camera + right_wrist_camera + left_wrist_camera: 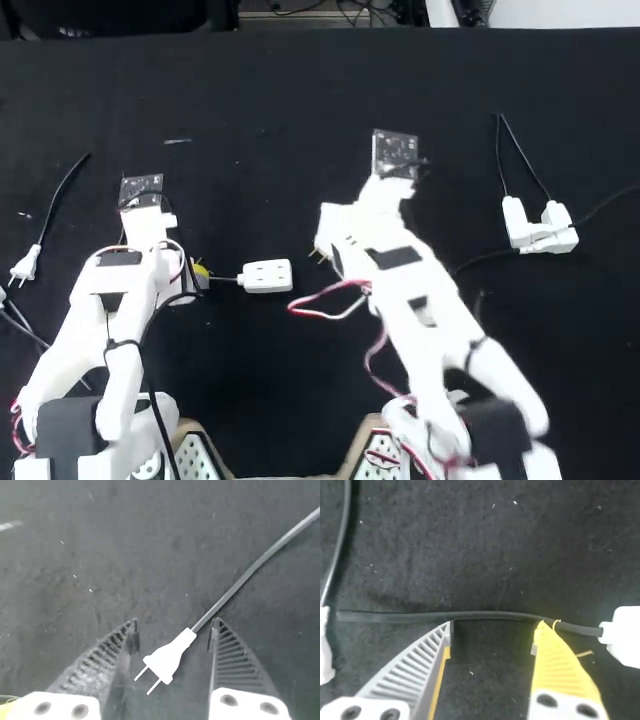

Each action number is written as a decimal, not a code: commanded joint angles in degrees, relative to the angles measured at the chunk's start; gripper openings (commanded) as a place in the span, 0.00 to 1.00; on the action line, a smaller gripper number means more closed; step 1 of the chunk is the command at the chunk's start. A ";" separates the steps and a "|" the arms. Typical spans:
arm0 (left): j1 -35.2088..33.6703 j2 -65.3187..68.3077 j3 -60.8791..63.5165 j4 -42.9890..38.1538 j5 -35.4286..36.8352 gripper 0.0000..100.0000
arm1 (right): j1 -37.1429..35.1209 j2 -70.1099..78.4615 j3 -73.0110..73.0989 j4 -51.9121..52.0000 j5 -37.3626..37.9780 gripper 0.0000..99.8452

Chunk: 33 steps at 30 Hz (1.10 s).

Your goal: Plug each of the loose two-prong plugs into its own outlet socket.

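Plug [167, 659], white, two metal prongs [141, 674], dark cord [250, 570], inside spread right tool [174, 625]

The high camera sits above the arms' base side and looks down over the whole black tabletop [300, 90], with both arms rising from its lower edge. The left wrist camera rides close over the cloth, looking past the left gripper [494, 627] at a black cord [420, 616] and the edge of a white socket block [626, 635]; that socket block [267, 275] lies mid-table in the high view. The right wrist camera looks down just as closely past the right gripper [175, 625] at a white plug [167, 659], and the high view shows that plug [318, 254] at the right arm's tip.
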 commanded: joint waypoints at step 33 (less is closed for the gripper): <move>-0.48 -1.93 -0.75 -1.14 0.70 0.26 | 0.97 37.23 -43.03 35.08 -9.85 0.03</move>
